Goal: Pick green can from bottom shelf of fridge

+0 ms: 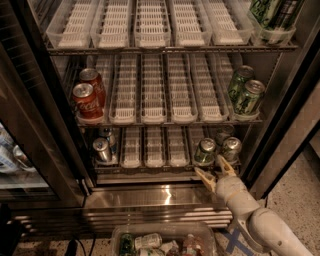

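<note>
The fridge point(280, 125) stands open before me with wire racks and white slotted trays. On the bottom shelf point(150, 150), at the right front, sits the dark green can point(204, 151) with a silver top. A greyer silver can point(230, 148) stands just right of it. My gripper point(215, 171) is open, its two tan fingers spread just in front of and below the green can, above the steel sill point(150, 196). Nothing is between the fingers.
Two silver cans point(102, 149) stand at the bottom shelf's left. Red cola cans point(86, 100) sit left on the middle shelf, pale patterned green cans point(246, 95) on its right and more point(272, 12) on the top shelf. A bin of cans point(165, 242) lies on the floor below.
</note>
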You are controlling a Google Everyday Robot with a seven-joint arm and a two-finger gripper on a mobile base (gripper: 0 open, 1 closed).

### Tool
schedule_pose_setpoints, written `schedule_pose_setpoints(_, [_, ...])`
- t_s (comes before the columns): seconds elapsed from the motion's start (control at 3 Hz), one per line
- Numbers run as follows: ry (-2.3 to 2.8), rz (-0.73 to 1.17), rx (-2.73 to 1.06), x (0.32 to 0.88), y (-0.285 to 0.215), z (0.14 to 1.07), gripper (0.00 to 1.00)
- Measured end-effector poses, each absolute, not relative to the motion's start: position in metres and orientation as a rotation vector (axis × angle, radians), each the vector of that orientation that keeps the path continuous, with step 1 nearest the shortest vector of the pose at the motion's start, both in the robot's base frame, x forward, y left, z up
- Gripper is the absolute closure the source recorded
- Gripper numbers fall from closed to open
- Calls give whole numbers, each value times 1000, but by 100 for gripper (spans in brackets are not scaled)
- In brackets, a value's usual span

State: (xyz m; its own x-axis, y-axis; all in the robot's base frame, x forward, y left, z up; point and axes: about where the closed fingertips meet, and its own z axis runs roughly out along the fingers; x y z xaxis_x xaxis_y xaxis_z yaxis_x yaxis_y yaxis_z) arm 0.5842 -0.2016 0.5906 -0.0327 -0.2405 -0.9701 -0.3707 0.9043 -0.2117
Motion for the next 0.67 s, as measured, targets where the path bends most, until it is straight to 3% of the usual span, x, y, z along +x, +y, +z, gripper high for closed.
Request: schedule_pose_setpoints(0.67, [1587, 93, -398, 602, -204, 593, 29])
